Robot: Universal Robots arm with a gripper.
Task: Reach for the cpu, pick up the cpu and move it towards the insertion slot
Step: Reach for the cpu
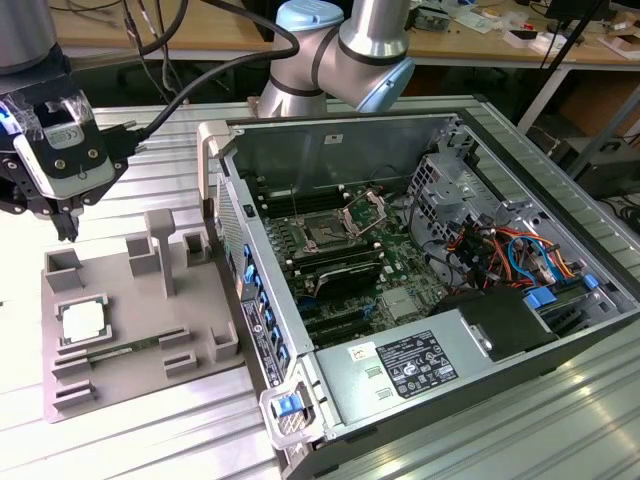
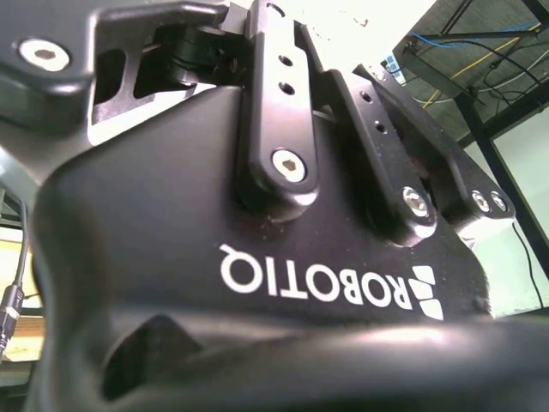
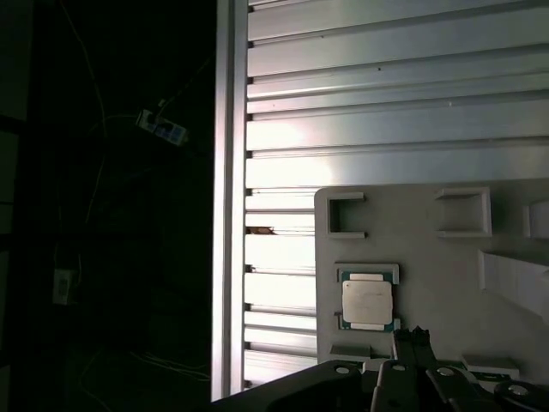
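The cpu (image 1: 82,322) is a small silvery square chip lying flat in a square recess of the grey plastic tray (image 1: 130,300), at the exterior view's left. My gripper (image 1: 68,230) hangs above the tray's far left corner, apart from the chip, its fingers together and holding nothing. In the first wrist view the cpu (image 3: 369,300) lies on the tray (image 3: 429,249) just ahead of the shut gripper (image 3: 413,336). The insertion slot (image 1: 325,236), a dark square socket with its metal frame raised, sits on the green board inside the open computer case.
The open computer case (image 1: 420,270) lies to the right of the tray, its near wall (image 1: 255,300) standing between tray and board. A tall grey post (image 1: 162,250) rises from the tray, and a green memory stick (image 1: 115,352) lies near its front. Ribbed metal table (image 3: 386,103) lies all around.
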